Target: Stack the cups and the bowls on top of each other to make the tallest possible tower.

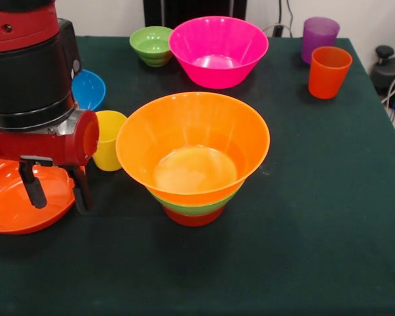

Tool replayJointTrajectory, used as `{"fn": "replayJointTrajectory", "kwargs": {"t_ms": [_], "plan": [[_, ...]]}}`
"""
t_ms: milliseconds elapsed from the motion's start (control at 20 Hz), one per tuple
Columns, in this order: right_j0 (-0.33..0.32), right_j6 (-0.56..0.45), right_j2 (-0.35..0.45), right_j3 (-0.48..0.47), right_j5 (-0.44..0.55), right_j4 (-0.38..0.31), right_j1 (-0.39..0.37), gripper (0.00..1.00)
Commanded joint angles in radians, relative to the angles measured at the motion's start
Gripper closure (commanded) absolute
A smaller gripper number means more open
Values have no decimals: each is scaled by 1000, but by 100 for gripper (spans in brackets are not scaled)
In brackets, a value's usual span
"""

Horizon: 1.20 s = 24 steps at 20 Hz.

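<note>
The gripper (56, 187) hangs open (fingers empty) over the shallow orange bowl (13, 204). The tower (193, 158) stands beside it, the yellow cup (109, 140) between.

tower (193, 158) (three bowls nested), upright, mid-table

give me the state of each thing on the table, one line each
tool: open, empty, over the shallow orange bowl
tower: three bowls nested, upright, yellow-orange on top
shallow orange bowl: upright, empty
yellow cup: upright, beside the tower
blue bowl: upright, partly hidden by the arm
small green bowl: upright, empty
pink bowl: upright, empty
orange cup: upright
purple cup: upright
</note>
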Motion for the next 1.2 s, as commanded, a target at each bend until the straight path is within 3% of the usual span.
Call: {"fn": "replayJointTrajectory", "kwargs": {"t_ms": [50,750,1200], "plan": [[-20,-239,-11,156,-83,-58,40,0],[-98,-293,16,192,-219,-90,129,0],[-95,-301,27,160,-232,-97,165,0]]}}
